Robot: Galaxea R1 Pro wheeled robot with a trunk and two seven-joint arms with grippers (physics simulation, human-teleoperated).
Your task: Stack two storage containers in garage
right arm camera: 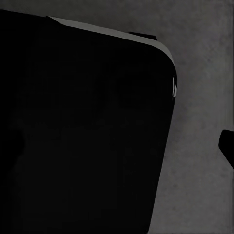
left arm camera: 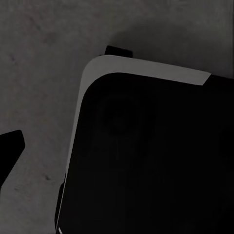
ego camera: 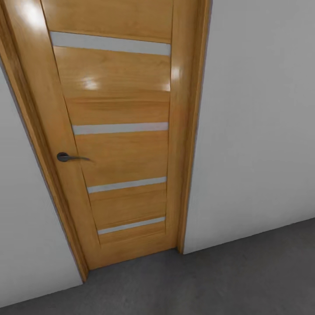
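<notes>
Robot faces a closed orange-brown door [ego camera: 118, 144], dark lever handle [ego camera: 70, 157] toward its left edge, pale grey wall [ego camera: 258, 131] on either side, dark grey floor [ego camera: 210, 280] below. No red-orange container to be seen, so which way one lies from the fingers, its long axis, and which arm is nearer cannot be read here. Both wrist cameras look down past the robot's black base [left arm camera: 151, 161] onto mottled floor, so the arms seem to hang low beside the body, pointing down. A dark finger tip [left arm camera: 10, 146] shows at the left wrist view's edge; whether either gripper is spread or clenched, cannot tell. Judged step: in transit, at the door.
</notes>
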